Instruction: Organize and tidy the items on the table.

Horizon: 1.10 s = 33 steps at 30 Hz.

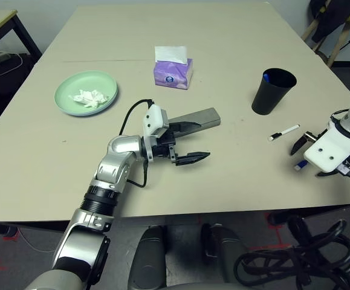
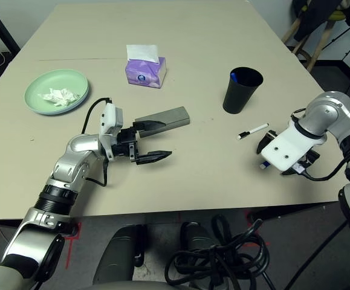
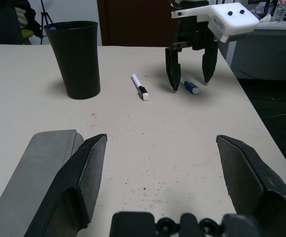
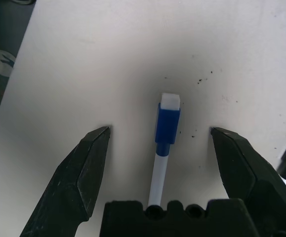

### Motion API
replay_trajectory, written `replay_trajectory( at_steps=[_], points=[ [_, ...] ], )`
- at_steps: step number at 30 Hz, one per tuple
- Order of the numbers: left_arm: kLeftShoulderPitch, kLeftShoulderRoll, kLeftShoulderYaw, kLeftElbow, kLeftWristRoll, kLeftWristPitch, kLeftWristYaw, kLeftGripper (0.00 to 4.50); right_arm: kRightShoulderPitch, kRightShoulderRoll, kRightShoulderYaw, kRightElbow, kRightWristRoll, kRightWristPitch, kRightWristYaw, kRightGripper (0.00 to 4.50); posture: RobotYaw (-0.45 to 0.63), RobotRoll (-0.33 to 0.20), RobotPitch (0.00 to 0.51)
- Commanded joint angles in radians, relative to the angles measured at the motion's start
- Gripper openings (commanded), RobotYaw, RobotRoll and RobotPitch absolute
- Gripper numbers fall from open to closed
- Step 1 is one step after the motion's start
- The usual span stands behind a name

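step: we pick blue-capped white pen (image 4: 166, 132) at lower right | right gripper (image 4: 157, 143) jaws apart, straddling it | we centre, lower, then close

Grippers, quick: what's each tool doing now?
Left tool: open, empty.
Right tool: open, empty, above the blue-capped white pen.
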<state>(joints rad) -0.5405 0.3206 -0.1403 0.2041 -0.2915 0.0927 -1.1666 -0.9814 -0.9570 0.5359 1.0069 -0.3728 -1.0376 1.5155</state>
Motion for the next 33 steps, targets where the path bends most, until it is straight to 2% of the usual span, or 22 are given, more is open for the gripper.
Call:
replay_trajectory(
  at_steps=[1,9,13,21,22,25,27,30,31,33],
  points=[
    [0.006,0.006,-0.018,-0.018,0.004,-0.009,-0.001,4.48,0.016,0.004,0.012,0.028,-0.038,-0.020,-0.044,4.50,0.10,0.000,0.158],
    [0.011,0.009,-0.019,-0.023,0.004,-0.010,0.000,4.48,0.019,0.018,0.017,0.050,-0.062,-0.034,-0.080,4.50,0.10,0.000,0.153],
    [0.011,0.009,-0.018,-0.022,0.005,-0.011,0.001,4.50,0.010,0.030,0.014,0.055,-0.049,-0.031,-0.069,3.55,0.11,0.000,0.150],
    [0.006,0.007,-0.019,-0.016,0.006,-0.011,0.004,4.50,-0.010,0.043,0.009,0.048,-0.015,-0.019,-0.026,0.57,0.10,0.000,0.146],
    [0.006,0.007,-0.019,-0.015,0.006,-0.011,0.004,4.50,-0.011,0.044,0.006,0.045,-0.007,-0.016,-0.017,0.42,0.10,0.000,0.146],
    [0.005,0.008,-0.018,-0.013,0.007,-0.010,0.004,4.50,-0.012,0.046,-0.009,0.032,0.048,0.016,0.046,0.42,0.10,0.000,0.141],
    [0.003,0.009,-0.017,-0.011,0.005,-0.007,0.003,4.50,-0.001,0.014,0.043,-0.041,0.195,0.144,0.089,0.42,0.09,0.000,0.139],
    [0.000,0.013,-0.014,-0.005,0.003,-0.006,-0.001,4.50,0.038,-0.150,0.212,-0.383,0.586,0.581,0.099,0.42,0.09,0.000,0.136],
    [-0.001,0.014,-0.014,-0.003,0.002,-0.007,-0.002,4.50,0.043,-0.193,0.238,-0.483,0.693,0.707,0.099,0.42,0.09,0.000,0.136],
    [-0.001,0.016,-0.015,0.003,0.001,-0.008,-0.005,4.50,0.055,-0.233,0.210,-0.639,0.879,0.931,0.099,0.42,0.08,0.000,0.133]
  ],
)
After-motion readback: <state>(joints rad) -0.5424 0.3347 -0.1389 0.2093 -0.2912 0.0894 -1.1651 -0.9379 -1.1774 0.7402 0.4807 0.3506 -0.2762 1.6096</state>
